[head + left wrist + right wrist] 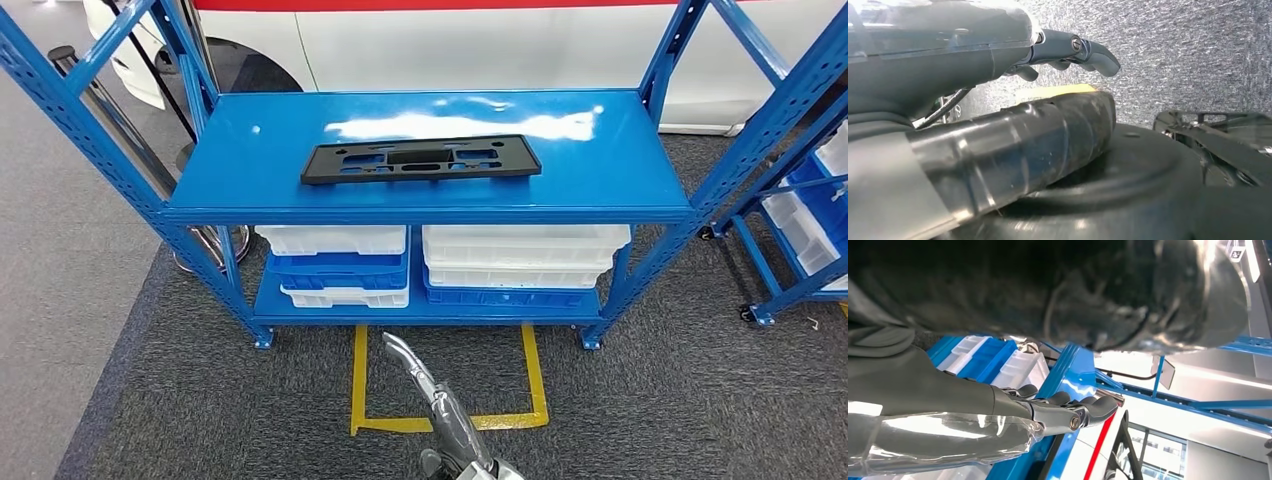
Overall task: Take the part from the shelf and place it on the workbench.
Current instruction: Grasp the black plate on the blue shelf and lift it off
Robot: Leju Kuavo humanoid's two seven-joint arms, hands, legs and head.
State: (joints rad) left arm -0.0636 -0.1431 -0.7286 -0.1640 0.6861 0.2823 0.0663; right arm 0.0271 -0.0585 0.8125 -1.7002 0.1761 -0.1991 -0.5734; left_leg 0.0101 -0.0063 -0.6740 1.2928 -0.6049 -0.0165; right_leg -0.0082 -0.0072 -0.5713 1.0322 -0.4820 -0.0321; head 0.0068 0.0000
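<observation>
**Part lies crosswise on the shelf top, well ahead of and above the hands**

Head view: the black part (421,158), a flat plate with cut-outs, lies on the upper board of the blue shelf (250,150). Its long axis runs side to side across the robot's front, roughly parallel to the shelf's near edge and set back from it a little.

A hand (410,365) shows low in the head view, fingers straight and pointing toward the shelf, holding nothing. It is the right hand. The part sits well apart from it, forward and higher, slightly to its right.

Left hand (1075,52): fingers loosely extended over grey carpet, nothing held. Right hand (1068,407): fingers gently curled, apart, empty, in front of the blue shelf's upper board with white bins (1020,367) behind.

Judgement: the right hand is clearly nearer; the reach must go up and forward, and the broadside plate suits a hold along its near long edge.
</observation>
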